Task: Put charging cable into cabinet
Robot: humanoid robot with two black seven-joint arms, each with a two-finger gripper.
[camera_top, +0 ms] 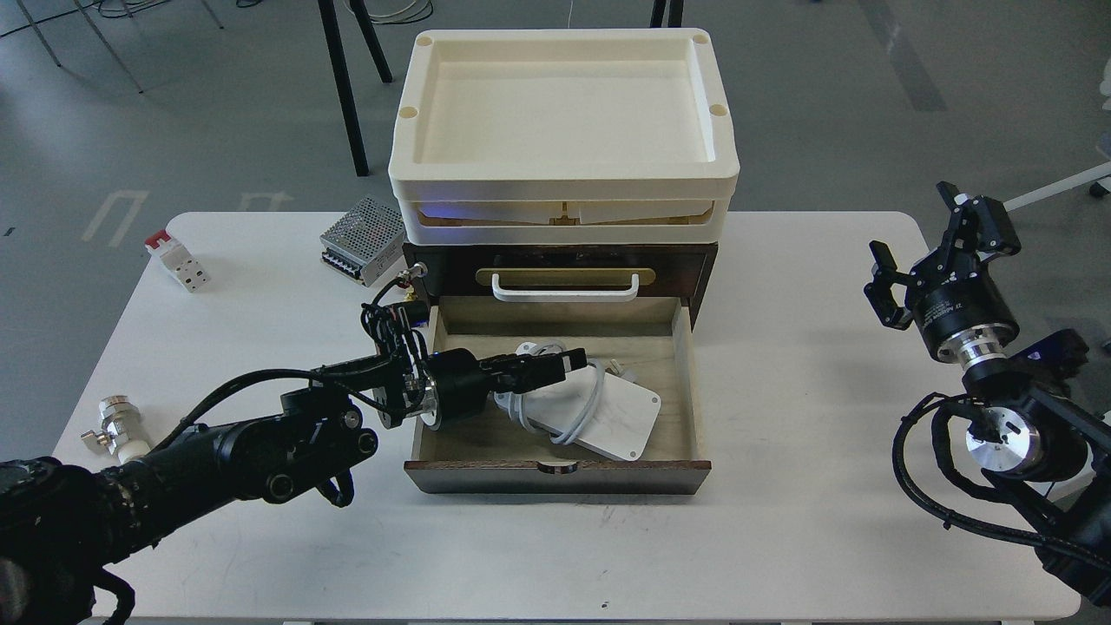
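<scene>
One drawer point(686, 382) of the cabinet point(560, 260) is pulled open, charging cable point(612, 417) lying flat inside toward 3 o'clock. Left gripper point(568, 360) reaches in over the cord, fingers too dark to tell apart. Right gripper point(924, 239) hangs at 3 o'clock, fingers spread, empty; top cream tray point(555, 169) holds nothing.

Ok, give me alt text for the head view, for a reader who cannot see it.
The charging cable lies inside the cabinet's open drawer, with the left gripper reaching in over it from the left. The right gripper hangs open above the white table, far from the cabinet. Cream trays sit on top.
</scene>
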